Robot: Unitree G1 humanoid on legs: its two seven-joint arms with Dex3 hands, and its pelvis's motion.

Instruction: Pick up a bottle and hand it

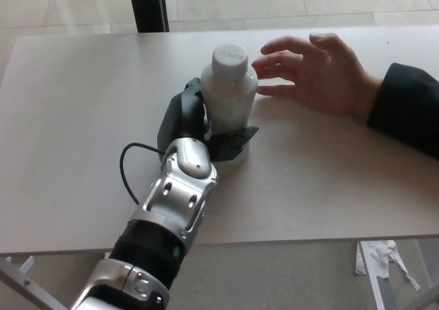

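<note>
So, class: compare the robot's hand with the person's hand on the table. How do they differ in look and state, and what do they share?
The robot's left hand is black with thick fingers; the person's hand is bare, coming out of a dark sleeve. The robot's left hand is closed around the white bottle; the person's hand is open, fingers spread, holding nothing. Both are over the table, right beside the bottle.

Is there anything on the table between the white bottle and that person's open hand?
No. In the head view, only a narrow strip of bare table separates the bottle from the person's hand, whose fingertips nearly reach it.
</note>
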